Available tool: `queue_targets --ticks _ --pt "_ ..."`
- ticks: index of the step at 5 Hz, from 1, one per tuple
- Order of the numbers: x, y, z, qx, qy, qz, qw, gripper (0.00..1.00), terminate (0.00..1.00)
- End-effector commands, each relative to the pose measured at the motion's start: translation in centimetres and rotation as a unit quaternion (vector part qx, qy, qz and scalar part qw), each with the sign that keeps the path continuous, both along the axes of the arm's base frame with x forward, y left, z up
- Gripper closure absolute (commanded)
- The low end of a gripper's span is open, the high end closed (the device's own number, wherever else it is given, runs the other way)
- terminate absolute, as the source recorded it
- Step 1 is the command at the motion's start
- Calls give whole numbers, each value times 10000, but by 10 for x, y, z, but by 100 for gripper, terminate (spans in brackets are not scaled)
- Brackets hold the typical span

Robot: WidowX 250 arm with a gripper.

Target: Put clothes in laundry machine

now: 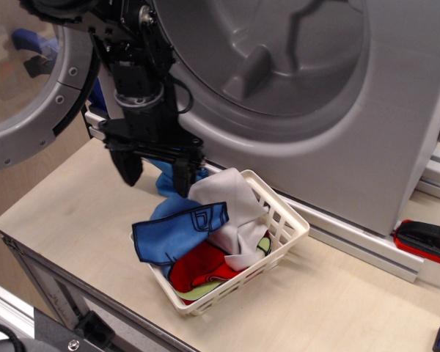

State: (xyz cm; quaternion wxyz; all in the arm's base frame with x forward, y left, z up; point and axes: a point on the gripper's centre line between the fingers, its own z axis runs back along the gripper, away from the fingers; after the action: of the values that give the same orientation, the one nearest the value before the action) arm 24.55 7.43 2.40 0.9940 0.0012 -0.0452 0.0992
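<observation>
My gripper (155, 173) hangs open and empty just above the table, at the back left corner of the white lattice basket (282, 220). Its two black fingers (182, 176) point down. A blue cloth (174, 176) lies on the table right behind the fingers, partly hidden by them. In the basket lie a blue garment with a black-outlined pocket (176, 233), a white cloth (233, 213), a red cloth (202, 268) and a lime green cloth (198, 291). The grey laundry machine (337, 110) stands behind, its round opening and ribbed drum (264, 59) showing.
The machine's round door (37, 81) stands open at the left. A red and black tool (425, 240) lies at the right by the machine's base. The table's front edge (95, 293) runs close below the basket.
</observation>
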Motion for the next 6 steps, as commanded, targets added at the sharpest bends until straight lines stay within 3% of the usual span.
queue_targets --ticks 1,3,4,6 --pt "-15 -29 13 -176 -144 -298 9993 0 0" --pt "-14 -36 -8 -201 48 -463 9987 0 0" --pt "-12 -38 -15 -475 -82 108 9988 0 0" --pt "-1 -46 -43 -735 -29 812 9940 0 0"
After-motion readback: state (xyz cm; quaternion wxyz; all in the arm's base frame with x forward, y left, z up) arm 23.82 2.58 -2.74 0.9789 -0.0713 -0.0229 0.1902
